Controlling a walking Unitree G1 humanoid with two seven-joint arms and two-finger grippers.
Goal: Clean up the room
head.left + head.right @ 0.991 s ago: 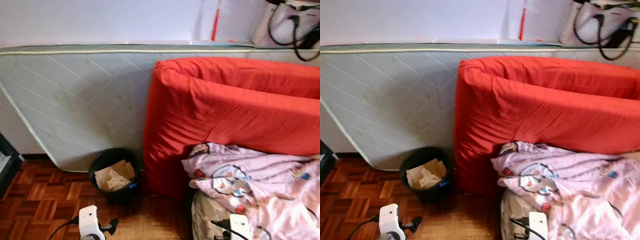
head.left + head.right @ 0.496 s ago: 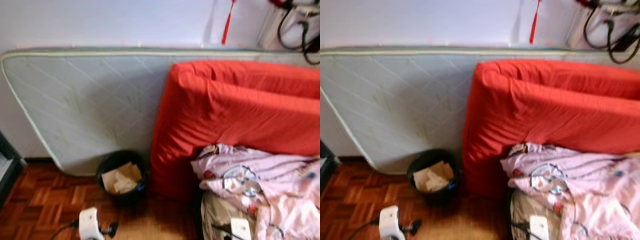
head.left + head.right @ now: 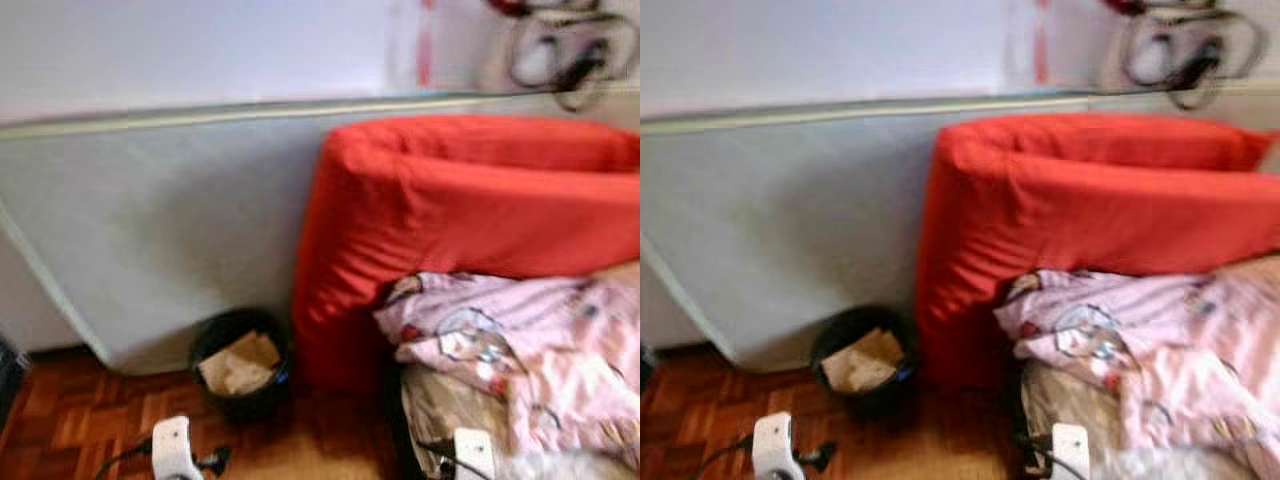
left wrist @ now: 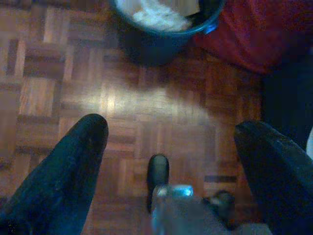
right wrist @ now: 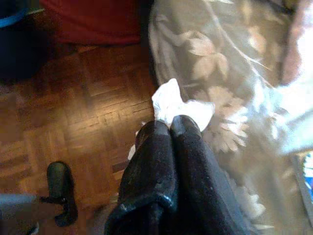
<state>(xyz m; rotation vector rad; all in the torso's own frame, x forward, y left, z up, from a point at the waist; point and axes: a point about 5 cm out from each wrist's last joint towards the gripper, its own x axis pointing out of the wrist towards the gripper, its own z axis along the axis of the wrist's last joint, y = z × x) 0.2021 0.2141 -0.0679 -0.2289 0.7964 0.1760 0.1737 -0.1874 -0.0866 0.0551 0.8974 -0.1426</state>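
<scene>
The right claw [image 5: 171,128] is clenched on a crumpled white paper scrap [image 5: 172,105], pinched at the fingertips above the brown parquet floor [image 5: 93,112], close beside the flowered beige bedding [image 5: 230,93]. The left claw [image 4: 168,147] is spread wide and empty over the same floor, facing the round black waste bin [image 3: 240,362], which sits lower left of centre in the head views, at the foot of the grey quilted mattress [image 3: 160,240] and just beside the red padded cushion [image 3: 460,220]. Compared with a second ago, the whole head view has shifted and blurred, so the robot is moving; the bin keeps its place by the mattress. Likely the scrap is on its way to the bin, which already holds paper.
</scene>
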